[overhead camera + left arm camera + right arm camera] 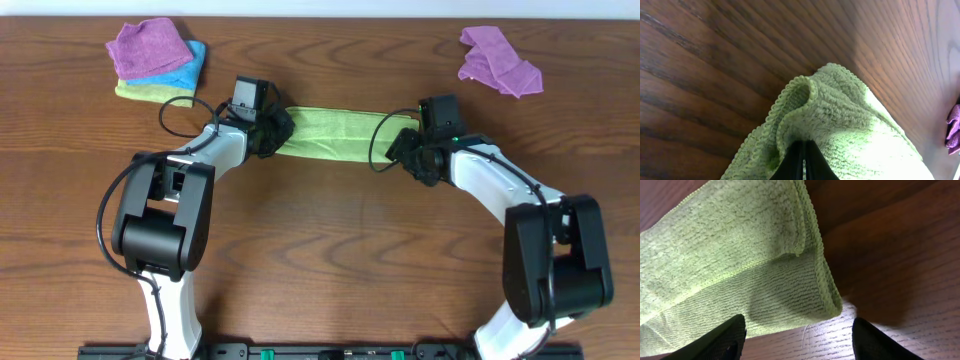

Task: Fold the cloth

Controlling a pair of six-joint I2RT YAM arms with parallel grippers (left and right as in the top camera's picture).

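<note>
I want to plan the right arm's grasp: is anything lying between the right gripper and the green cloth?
Nothing visible does. The right gripper is open, close to the end of the green cloth, with only bare table around it. The crumpled purple cloth lies far off, near the table's back edge.

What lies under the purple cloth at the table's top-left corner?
A blue cloth shows beneath the purple cloth, with a yellow-green cloth at the bottom of the pile. Only their edges show; the rest is covered.
</note>
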